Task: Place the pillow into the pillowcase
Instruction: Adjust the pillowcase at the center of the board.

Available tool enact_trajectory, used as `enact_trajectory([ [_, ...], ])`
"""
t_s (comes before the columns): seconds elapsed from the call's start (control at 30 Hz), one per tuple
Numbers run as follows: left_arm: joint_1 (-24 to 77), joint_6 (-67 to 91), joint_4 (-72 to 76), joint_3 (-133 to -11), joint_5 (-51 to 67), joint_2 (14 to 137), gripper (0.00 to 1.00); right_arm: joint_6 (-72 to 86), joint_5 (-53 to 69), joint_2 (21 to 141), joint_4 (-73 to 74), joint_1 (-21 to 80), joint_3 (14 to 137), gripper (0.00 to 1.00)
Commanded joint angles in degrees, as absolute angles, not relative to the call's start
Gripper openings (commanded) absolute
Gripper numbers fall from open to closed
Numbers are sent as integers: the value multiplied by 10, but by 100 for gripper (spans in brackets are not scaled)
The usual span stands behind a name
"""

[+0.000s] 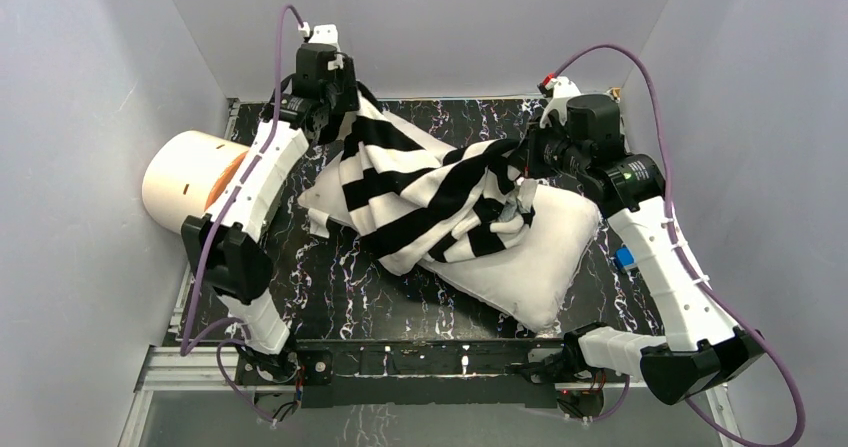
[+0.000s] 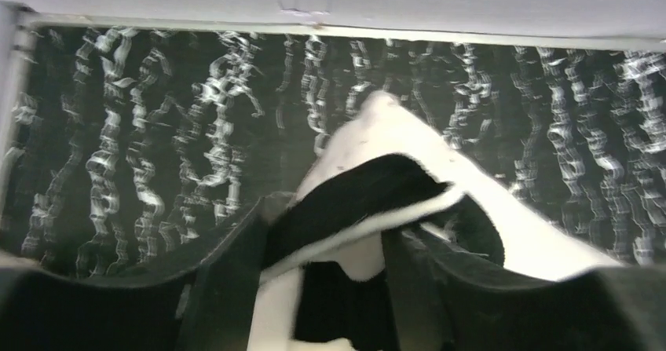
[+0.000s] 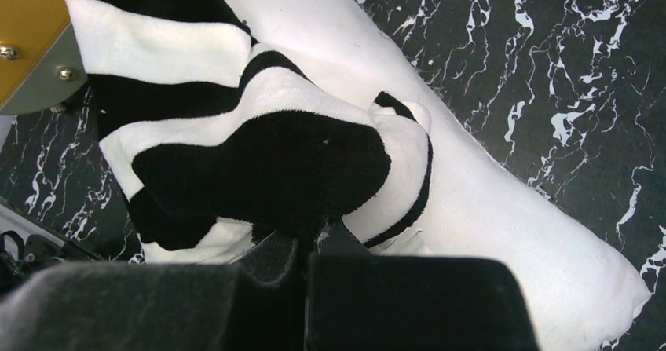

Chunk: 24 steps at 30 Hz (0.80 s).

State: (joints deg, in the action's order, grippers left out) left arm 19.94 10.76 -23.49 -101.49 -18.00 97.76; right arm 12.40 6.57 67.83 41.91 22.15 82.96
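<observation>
One pillow (image 1: 545,257) is lying mid-frame under one striped pillowcase (image 1: 420,187); right gripper (image 3: 314,237) is pinching the pillowcase; left gripper (image 2: 326,225) is gaping around its edge

Widest free lane: bare tabletop (image 1: 340,297) in front of the pillow (image 1: 545,267), toward the arm bases. Left of the pillow, the left arm (image 1: 265,177) slants across and the cream cylinder (image 1: 185,182) blocks the wall side, so only a thin strip is open. The pillowcase (image 1: 420,187) is heaped over the pillow's left half, closing top access there. Behind the pillow, a narrow table strip runs before the back wall (image 1: 440,27). Right of the pillow, the right arm (image 1: 660,247) and a small blue thing (image 1: 625,258) crowd the gap.
</observation>
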Motion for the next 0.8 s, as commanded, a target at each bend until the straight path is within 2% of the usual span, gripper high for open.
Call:
enact_trajectory([
  [0.0, 200, 131, -319, -1091, -37, 969, 62, 125, 46, 682, 363, 221, 813, 0],
  [0.03, 200, 132, -327, -1069, -31, 954, 67, 128, 43, 684, 360, 221, 807, 0],
  [0.2, 204, 147, -354, -920, 25, 825, 76, 134, 29, 691, 348, 220, 796, 0],
  [0.5, 280, 195, -386, -726, 99, 656, 74, 147, 56, 704, 338, 220, 792, 0],
  [0.77, 359, 250, -376, -672, 115, 639, 72, 154, 60, 693, 330, 219, 784, 0],
])
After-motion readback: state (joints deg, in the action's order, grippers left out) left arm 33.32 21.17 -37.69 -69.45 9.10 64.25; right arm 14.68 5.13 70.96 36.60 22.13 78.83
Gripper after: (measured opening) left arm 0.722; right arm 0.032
